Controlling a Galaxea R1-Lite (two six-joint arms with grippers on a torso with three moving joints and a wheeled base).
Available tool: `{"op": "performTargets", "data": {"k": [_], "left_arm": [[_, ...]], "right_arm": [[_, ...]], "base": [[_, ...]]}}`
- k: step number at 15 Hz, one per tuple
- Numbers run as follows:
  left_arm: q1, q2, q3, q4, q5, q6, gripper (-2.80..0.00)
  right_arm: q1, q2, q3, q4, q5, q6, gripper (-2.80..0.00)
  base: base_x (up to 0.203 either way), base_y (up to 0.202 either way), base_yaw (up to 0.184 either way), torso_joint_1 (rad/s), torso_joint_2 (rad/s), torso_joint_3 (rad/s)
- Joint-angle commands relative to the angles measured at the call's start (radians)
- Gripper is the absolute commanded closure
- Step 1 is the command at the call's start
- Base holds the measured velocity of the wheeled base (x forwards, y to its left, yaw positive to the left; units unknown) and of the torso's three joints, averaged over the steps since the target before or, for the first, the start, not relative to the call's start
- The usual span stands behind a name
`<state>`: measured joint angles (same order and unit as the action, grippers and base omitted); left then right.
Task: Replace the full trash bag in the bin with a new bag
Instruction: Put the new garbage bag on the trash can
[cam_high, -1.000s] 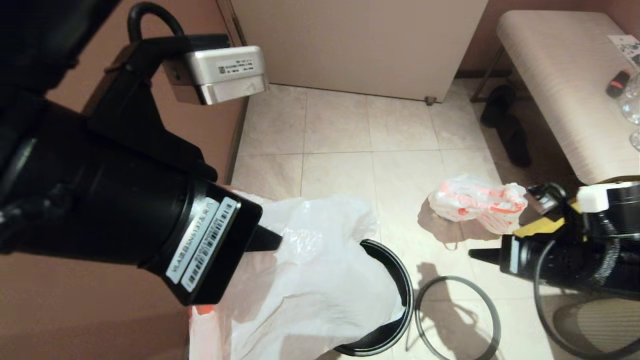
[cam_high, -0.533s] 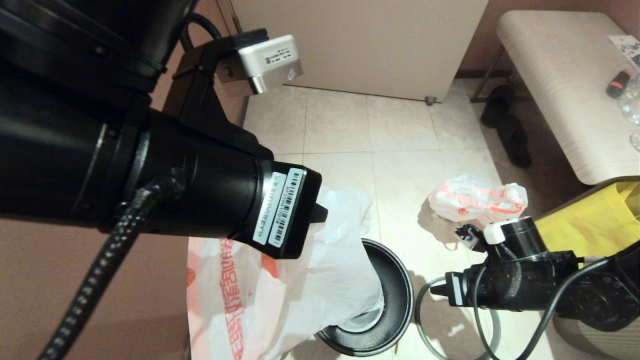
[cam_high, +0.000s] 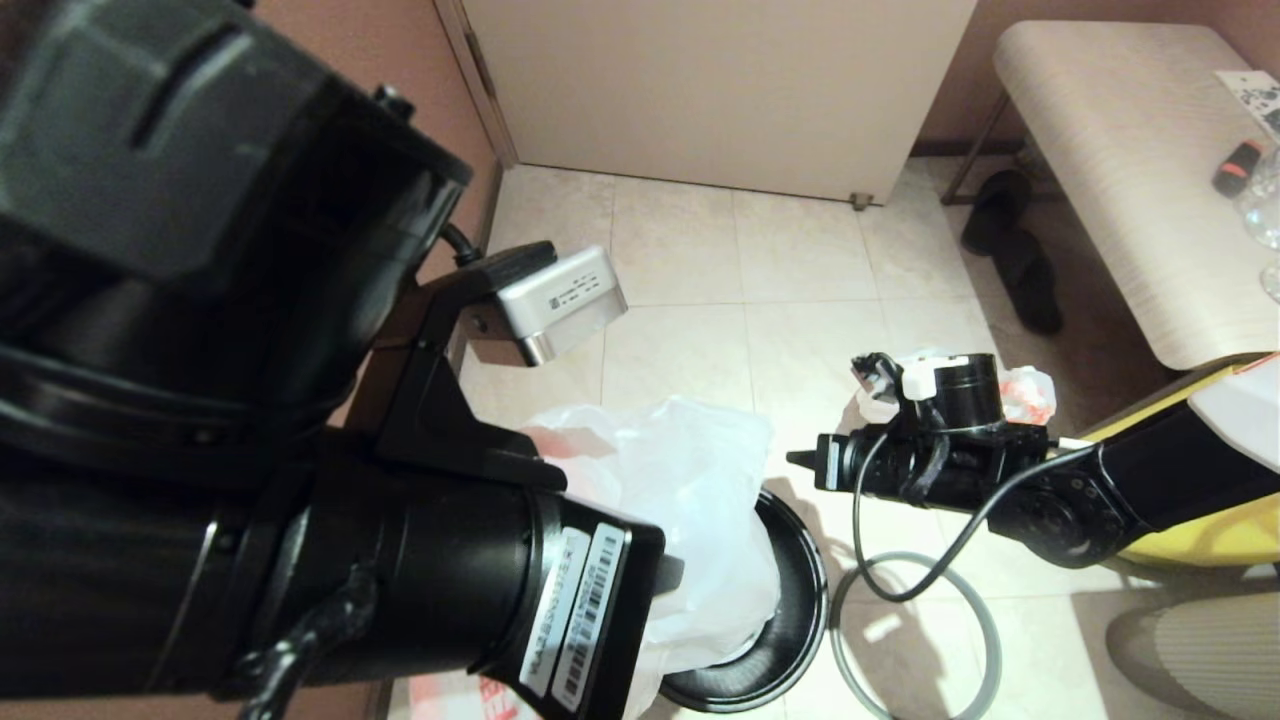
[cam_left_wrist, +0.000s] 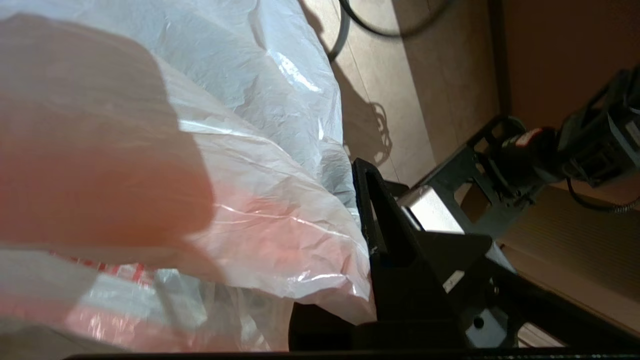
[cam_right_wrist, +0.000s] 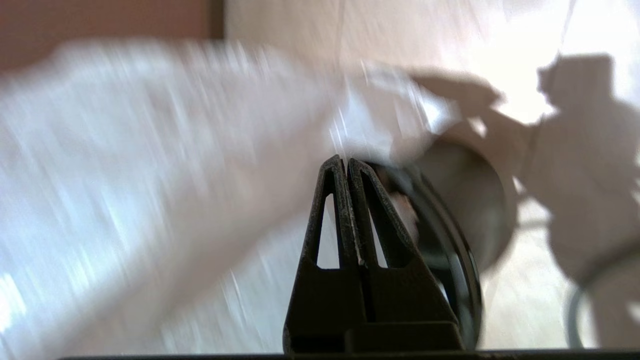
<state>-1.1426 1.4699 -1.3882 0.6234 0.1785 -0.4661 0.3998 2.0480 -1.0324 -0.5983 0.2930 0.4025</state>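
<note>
Left arm fills the near-left of the head view. Left gripper (cam_left_wrist: 367, 240) has jaws clamped on the new bag (cam_high: 680, 500); film bunches against the one finger (cam_left_wrist: 375, 210) that shows. Bag drapes over the 9 o'clock side of the bin (cam_high: 795, 610) and hangs partly inside; orange-pink print shows low at the bag's near edge.

Bin stands on the floor (cam_high: 680, 260), near centre, shiny bottom partly in view under the film. Grey hoop (cam_high: 985, 640) lies flat on the tiles at the bin's 3 o'clock, just beside it.

Right gripper (cam_high: 795, 460) hangs above the floor at the bin's 1 o'clock, pointing toward the new bag, jaws pressed together, holding nothing, apart from the film.

Full bag (cam_high: 1020, 390) sits on the floor behind the right wrist, mostly hidden.

Bench (cam_high: 1130, 180) far right; yellow bag (cam_high: 1210, 530) at its near end.
</note>
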Motion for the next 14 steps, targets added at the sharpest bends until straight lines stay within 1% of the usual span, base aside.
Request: {"op": "performTargets", "data": {"k": [1, 2, 4, 6, 7, 8, 9, 12, 14], "left_arm": [[-0.032, -0.040, 0.028, 0.003, 0.001, -0.024, 0.00], [-0.057, -0.053, 0.030, 0.005, 0.002, -0.043, 0.00], [-0.081, -0.063, 0.031, 0.007, 0.001, -0.049, 0.00], [-0.081, -0.055, 0.047, 0.006, 0.001, -0.049, 0.00], [-0.080, -0.050, 0.065, 0.005, 0.001, -0.050, 0.00], [-0.077, -0.043, 0.078, 0.003, 0.001, -0.052, 0.00], [-0.063, -0.033, 0.105, -0.002, 0.001, -0.052, 0.00], [-0.047, -0.027, 0.136, -0.094, 0.001, -0.050, 0.00], [-0.029, -0.029, 0.140, -0.114, 0.003, -0.050, 0.00]], "right_arm": [[0.000, 0.101, -0.139, -0.056, 0.000, 0.062, 0.00], [0.004, 0.145, -0.200, -0.067, -0.001, 0.080, 0.00], [0.017, 0.232, -0.333, -0.075, -0.004, 0.093, 0.00], [0.031, 0.331, -0.477, -0.060, -0.009, 0.097, 0.00], [0.045, 0.362, -0.516, -0.029, -0.011, 0.099, 0.00], [0.057, 0.360, -0.514, 0.006, -0.008, 0.100, 0.00], [0.066, 0.329, -0.481, 0.045, 0.006, 0.101, 0.00], [0.072, 0.215, -0.383, 0.247, 0.156, 0.097, 0.00], [0.073, 0.160, -0.339, 0.271, 0.178, 0.090, 0.00]], "base": [[0.000, 0.000, 0.000, 0.000, 0.00, 0.000], [0.000, 0.000, 0.000, 0.000, 0.00, 0.000], [0.000, 0.000, 0.000, 0.000, 0.00, 0.000], [0.000, 0.000, 0.000, 0.000, 0.00, 0.000], [0.000, 0.000, 0.000, 0.000, 0.00, 0.000], [0.000, 0.000, 0.000, 0.000, 0.00, 0.000], [0.000, 0.000, 0.000, 0.000, 0.00, 0.000], [0.000, 0.000, 0.000, 0.000, 0.00, 0.000], [0.000, 0.000, 0.000, 0.000, 0.00, 0.000]]}}
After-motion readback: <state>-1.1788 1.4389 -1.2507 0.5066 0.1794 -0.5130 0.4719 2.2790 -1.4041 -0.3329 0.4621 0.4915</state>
